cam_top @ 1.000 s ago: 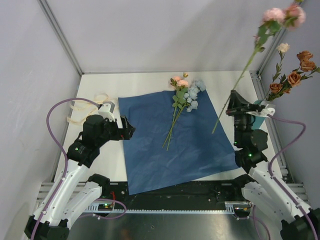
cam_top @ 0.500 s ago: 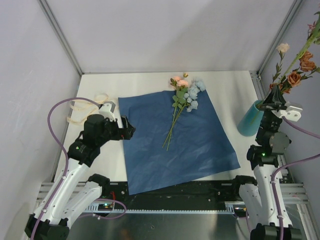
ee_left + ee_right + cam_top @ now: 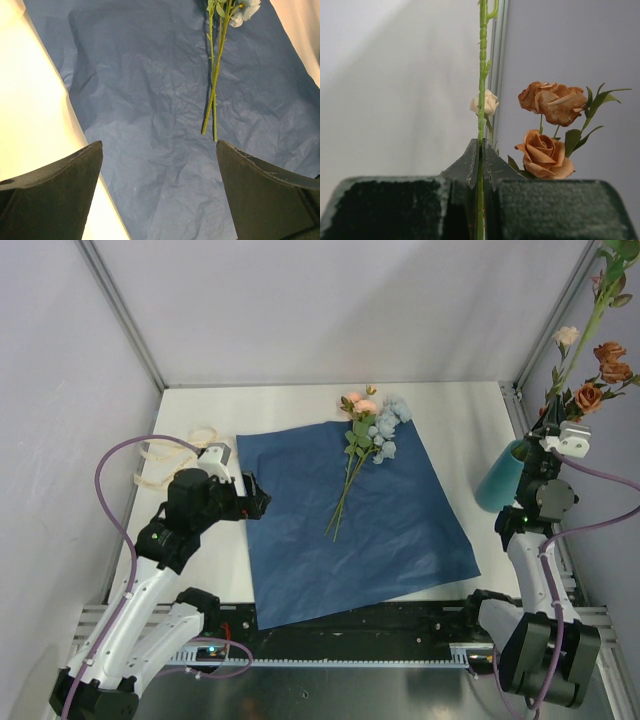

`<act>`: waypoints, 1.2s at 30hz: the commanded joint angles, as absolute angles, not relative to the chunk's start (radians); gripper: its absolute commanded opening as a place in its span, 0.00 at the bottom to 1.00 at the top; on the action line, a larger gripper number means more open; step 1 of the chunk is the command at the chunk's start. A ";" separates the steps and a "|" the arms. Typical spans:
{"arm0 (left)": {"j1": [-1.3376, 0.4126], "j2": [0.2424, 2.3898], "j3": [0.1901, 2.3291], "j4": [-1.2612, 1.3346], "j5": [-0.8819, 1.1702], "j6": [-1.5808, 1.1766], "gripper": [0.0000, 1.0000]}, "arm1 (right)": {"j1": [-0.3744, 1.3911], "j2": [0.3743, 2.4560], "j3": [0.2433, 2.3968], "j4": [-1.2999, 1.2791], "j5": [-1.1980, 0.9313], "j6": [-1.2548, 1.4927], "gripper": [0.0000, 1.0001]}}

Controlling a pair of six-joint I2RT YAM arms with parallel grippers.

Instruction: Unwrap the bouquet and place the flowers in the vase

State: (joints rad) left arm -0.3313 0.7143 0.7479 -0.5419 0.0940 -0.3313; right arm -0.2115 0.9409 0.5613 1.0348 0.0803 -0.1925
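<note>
Right pincer [image 3: 552,428] [image 3: 480,150]: clamped tight on one green flower stem, which runs straight up between its fingers.
Held stem [image 3: 585,340] [image 3: 482,75]: rises above the right pincer, leaning a little away from the paper; its top reaches the edge of the overhead view, so the bloom cannot be made out.
Vase [image 3: 497,480]: upright, just below the right pincer and on its paper-facing side; whether the stem's lower end sits inside cannot be told.
Orange-brown roses [image 3: 590,395] [image 3: 545,105]: just beyond the right pincer's fingers, beside the held stem, with a cream bud [image 3: 487,102] close against that stem.
Left pincer [image 3: 255,502] [image 3: 157,145]: fingers spread wide, nothing between them, poised over the paper's edge.
Blue paper [image 3: 350,530] [image 3: 150,100]: laid open and creased on the surface [image 3: 450,405], directly under and ahead of the left pincer.
Flowers on the paper [image 3: 365,430] [image 3: 215,90]: ahead of the left pincer, nearer its right finger, stems pointing back toward it; well apart from the right pincer.
Cream ribbon [image 3: 165,460]: loose on the bare surface, off to the left pincer's outer side.
</note>
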 commanded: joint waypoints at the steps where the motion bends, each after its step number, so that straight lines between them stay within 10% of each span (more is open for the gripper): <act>1: -0.326 0.703 0.744 -0.531 0.113 -0.313 0.99 | -0.246 0.992 0.606 1.226 0.046 -0.162 0.00; 36: -0.326 0.692 0.746 -0.532 0.119 -0.313 1.00 | -0.241 1.217 0.513 1.472 0.033 -0.172 0.00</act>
State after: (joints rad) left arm -0.3313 0.7059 0.7479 -0.5419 0.1036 -0.3313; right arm -0.2718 1.2362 0.5316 1.2762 0.0029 -0.1001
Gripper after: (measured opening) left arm 0.996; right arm 0.029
